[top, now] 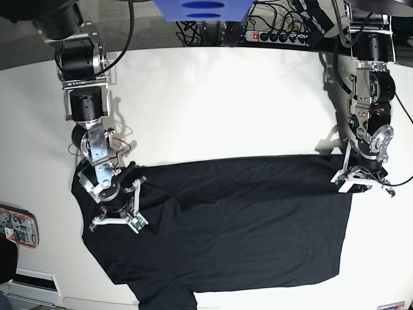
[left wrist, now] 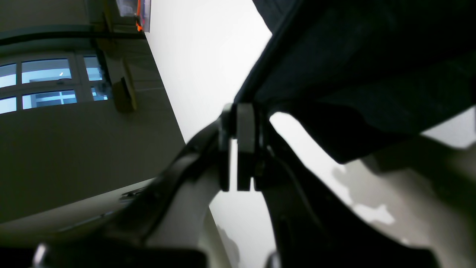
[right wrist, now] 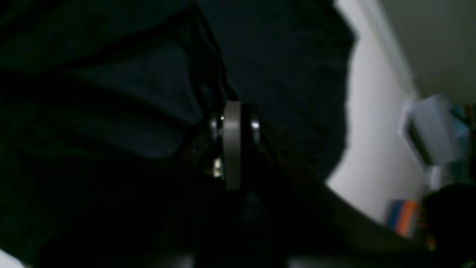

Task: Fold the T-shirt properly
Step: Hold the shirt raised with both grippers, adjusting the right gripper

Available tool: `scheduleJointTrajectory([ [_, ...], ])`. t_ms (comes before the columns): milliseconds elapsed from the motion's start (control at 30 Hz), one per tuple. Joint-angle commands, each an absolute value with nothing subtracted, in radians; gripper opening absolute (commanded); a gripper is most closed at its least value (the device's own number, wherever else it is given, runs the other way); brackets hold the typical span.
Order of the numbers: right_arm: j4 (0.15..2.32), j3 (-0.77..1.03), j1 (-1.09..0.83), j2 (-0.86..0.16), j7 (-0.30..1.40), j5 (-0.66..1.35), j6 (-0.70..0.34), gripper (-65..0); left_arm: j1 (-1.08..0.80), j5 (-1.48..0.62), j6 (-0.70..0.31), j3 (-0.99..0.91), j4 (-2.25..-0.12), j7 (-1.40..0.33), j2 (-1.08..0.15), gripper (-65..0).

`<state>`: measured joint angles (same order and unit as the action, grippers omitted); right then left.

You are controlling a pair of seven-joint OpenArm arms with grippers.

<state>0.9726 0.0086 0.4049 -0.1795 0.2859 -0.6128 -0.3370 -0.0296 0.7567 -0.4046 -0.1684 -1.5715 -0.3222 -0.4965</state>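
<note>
No readable text shows in any of the three views. The orange-edged card (top: 18, 226) out beyond the right tool (top: 115, 208), at the worktop's (top: 219, 97) edge, carries small markings, but they are too tiny to make out. Behind both tools, at the top of the base view, a blue plate (top: 201, 10) shows two dark ovals, no letters. In the left wrist view, the orange-trimmed object (left wrist: 135, 13) far off past the left tool (left wrist: 241, 145) is too blurred to read.
</note>
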Motion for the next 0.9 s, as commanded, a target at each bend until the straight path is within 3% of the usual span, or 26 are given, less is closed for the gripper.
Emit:
scheduleJointTrajectory([
  [0, 0.980, 0.013, 0.455, -0.185, 0.266, -0.608, -0.321, -65.0, -0.012, 0.765, -0.383, -0.176, -1.587, -0.321, -0.515, -65.0],
  [467, 0.834, 0.008, 0.578, -0.183, 0.266, -0.608, -0.283, -65.0, -0.021, 0.765, -0.383, -0.174, -1.587, -0.321, -0.515, -65.0],
  [500, 0.826, 0.007, 0.578, -0.183, 0.266, -0.608, -0.266, -62.6, -0.021, 0.765, -0.383, -0.174, -1.587, -0.321, -0.515, -65.0],
  [700, 0.823, 0.005, 0.578, -0.183, 0.266, -0.608, -0.255, -29.1, -0.022, 0.765, -0.383, -0.174, -1.587, -0.321, -0.515, -65.0],
  [800, 0.828, 0.010, 0.578, -0.182, 0.266, -0.608, -0.252, -18.9, -0.022, 0.765, -0.383, -0.174, -1.587, -0.321, -0.515, -65.0],
  [867, 0.828, 0.012, 0.578, -0.182, 0.266, -0.608, -0.251, -15.7, -0.022, 0.765, -0.383, -0.174, -1.587, -0.321, -0.515, -65.0],
])
